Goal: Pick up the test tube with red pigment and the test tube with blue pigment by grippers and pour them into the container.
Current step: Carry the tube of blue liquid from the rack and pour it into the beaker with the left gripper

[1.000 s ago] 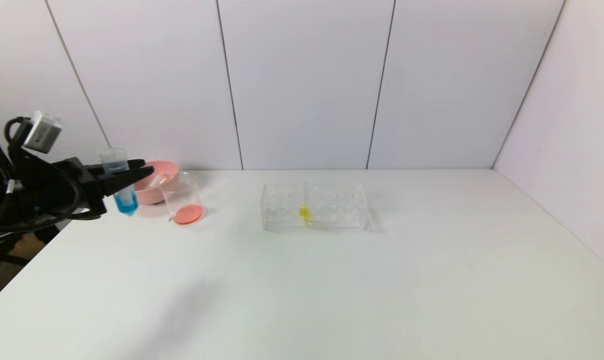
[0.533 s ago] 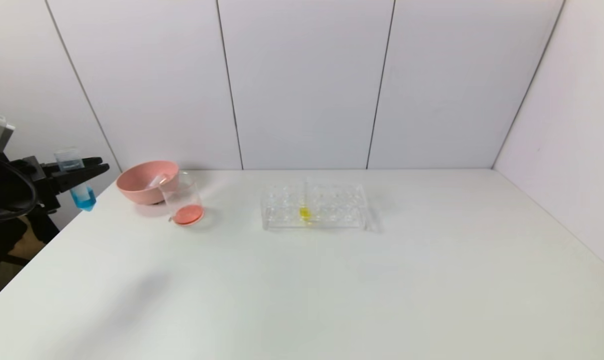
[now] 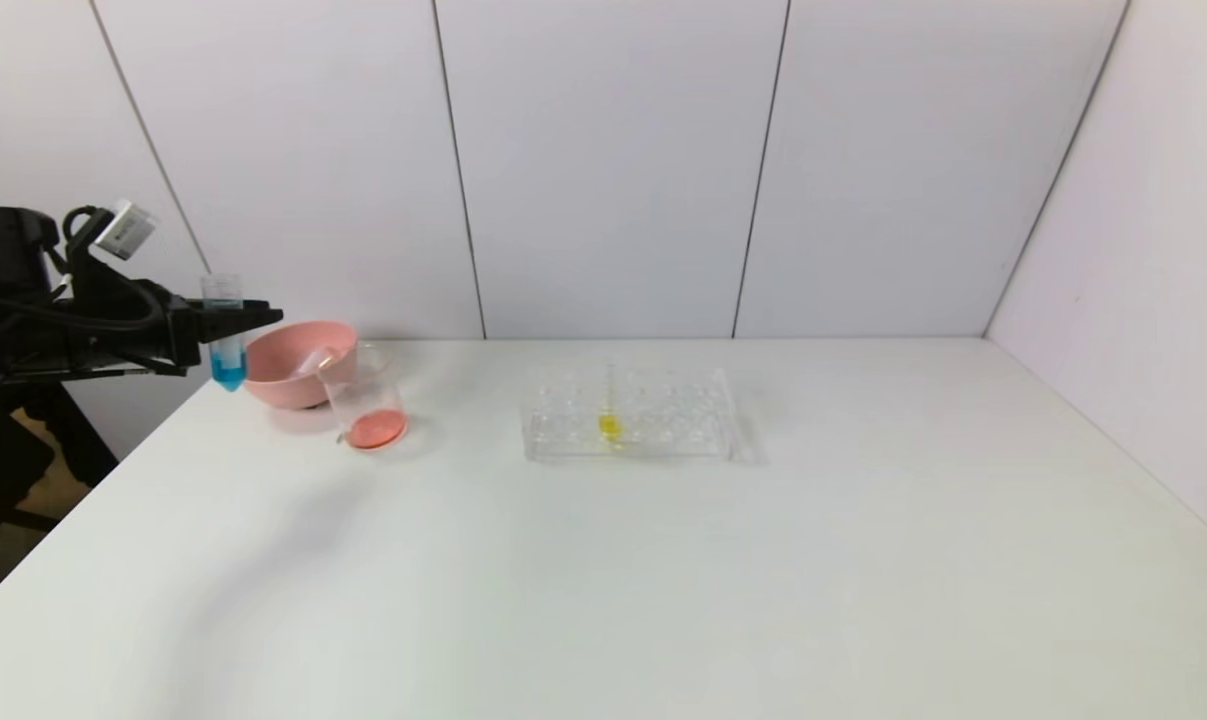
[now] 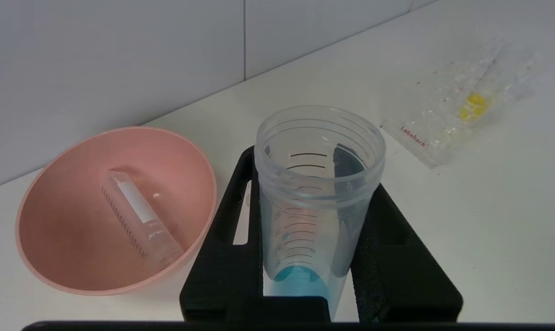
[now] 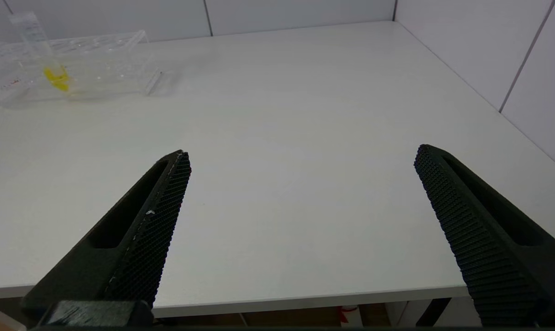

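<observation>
My left gripper point(image 3: 248, 318) is shut on the test tube with blue pigment point(image 3: 226, 340) and holds it upright above the table's far left edge, just left of the pink bowl. In the left wrist view the open-topped tube point(image 4: 314, 184) sits between the black fingers point(image 4: 222, 225), with blue liquid at its bottom. The container point(image 3: 366, 400), a clear beaker with red-orange liquid in its bottom, stands right of the bowl. No tube with red liquid is in view. My right gripper point(image 5: 302, 161) is open and empty over the table's near edge.
The pink bowl point(image 3: 293, 360) holds an empty clear tube point(image 4: 139, 220) lying on its side. A clear tube rack point(image 3: 628, 415) with a yellow-liquid tube point(image 3: 609, 425) stands mid-table. The white table point(image 3: 663, 580) ends at walls behind and to the right.
My left gripper, holding the blue tube, swung left past the table edge. It then came back right and a little higher, and is now beside the pink bowl.
</observation>
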Available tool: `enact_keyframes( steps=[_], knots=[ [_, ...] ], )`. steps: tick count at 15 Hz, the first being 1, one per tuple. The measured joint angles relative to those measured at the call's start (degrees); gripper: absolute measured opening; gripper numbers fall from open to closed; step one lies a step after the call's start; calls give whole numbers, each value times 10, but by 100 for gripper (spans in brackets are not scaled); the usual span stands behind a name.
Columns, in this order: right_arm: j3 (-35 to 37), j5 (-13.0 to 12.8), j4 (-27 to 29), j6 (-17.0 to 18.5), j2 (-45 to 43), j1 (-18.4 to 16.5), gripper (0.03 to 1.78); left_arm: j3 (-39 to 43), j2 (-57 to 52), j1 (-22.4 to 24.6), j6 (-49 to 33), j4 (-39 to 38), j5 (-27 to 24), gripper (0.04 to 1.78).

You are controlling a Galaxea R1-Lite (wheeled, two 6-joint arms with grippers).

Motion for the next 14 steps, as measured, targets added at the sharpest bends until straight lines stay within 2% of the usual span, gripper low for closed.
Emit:
enact_keyframes(
  steps=[3,8,12,14],
  knots=[
    [0,0,0,0,0,0,177,-116,34,-27,113,200,85,53],
    [0,0,0,0,0,0,177,-277,76,-58,255,443,216,53],
    [0,0,0,0,0,0,177,-388,104,-80,310,559,283,53],
    [0,0,0,0,0,0,177,-405,112,-92,343,567,318,53]
  ],
)
